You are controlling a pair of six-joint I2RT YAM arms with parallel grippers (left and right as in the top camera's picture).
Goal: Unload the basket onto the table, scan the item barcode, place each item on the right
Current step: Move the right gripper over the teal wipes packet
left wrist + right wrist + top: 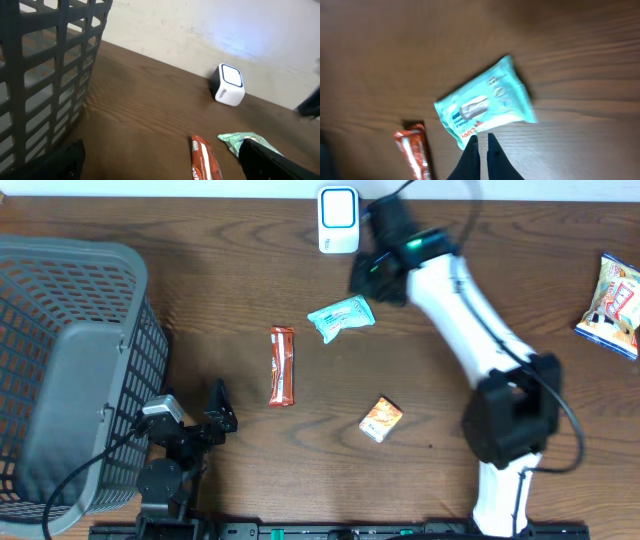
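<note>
Right gripper [481, 141] has its two dark fingers pressed together with no gap between them. Its tips hang above the far edge of the teal packet [484, 104]. They do not pinch that edge.

That packet lies flat on the wooden table [470, 240], a little right of the middle and towards the far side, with its printed face up. Just beyond it, at the far edge of the table, stands the white barcode scanner [338, 218], its window facing up in the overhead view. The right arm reaches over the space between the two.

To the left of the packet and slightly nearer lies a red-orange candy bar [283, 366], its long side running near to far. Nearer again, to the right of the bar, sits a small orange box [381, 419]. A snack bag [612, 305] lies at the far right edge, well apart from the rest.

Left gripper [195, 420] rests at the near left with its fingers spread wide and nothing between them, just beside the grey mesh basket [60, 370], which fills the left side.
</note>
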